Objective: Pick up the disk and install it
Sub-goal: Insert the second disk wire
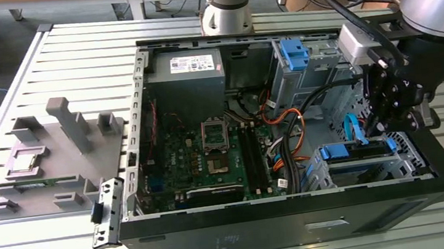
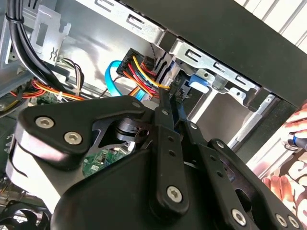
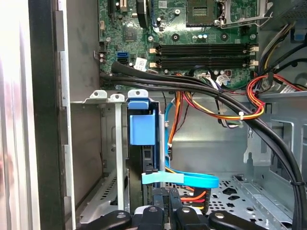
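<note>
- Since the disk already stands on edge in the drive cage at the computer case's front corner, blue bracket showing, my gripper hangs just above its connector end.
- My fingers look pressed close together, gripping nothing I can make out.
- In the first wrist view a blue cable crosses near the disk; the exterior view shows the motherboard and a grey parts tray outside.
</note>
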Robot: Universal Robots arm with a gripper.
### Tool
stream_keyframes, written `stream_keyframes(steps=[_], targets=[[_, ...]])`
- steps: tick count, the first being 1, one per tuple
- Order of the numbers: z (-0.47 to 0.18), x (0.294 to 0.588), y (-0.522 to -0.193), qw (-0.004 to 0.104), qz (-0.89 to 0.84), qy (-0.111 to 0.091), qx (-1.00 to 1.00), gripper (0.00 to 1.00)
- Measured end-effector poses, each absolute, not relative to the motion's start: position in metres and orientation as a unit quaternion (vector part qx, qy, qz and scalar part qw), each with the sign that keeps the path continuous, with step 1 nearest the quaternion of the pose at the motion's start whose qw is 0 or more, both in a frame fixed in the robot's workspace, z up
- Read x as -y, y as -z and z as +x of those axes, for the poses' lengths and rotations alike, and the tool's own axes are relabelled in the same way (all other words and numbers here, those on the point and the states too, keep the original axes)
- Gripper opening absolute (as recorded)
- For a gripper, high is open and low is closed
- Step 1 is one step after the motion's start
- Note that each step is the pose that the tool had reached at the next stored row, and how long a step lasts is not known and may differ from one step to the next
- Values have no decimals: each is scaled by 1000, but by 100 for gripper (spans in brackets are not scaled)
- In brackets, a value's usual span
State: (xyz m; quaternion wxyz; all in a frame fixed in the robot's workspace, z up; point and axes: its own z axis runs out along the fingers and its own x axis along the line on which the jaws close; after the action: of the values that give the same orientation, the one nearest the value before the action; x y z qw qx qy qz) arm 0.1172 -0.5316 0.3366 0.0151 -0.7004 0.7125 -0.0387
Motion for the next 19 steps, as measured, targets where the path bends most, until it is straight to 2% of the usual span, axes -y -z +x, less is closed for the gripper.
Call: stream_keyframes(steps=[19], targets=[[114,540,-337,15,-700,39,-713,17]])
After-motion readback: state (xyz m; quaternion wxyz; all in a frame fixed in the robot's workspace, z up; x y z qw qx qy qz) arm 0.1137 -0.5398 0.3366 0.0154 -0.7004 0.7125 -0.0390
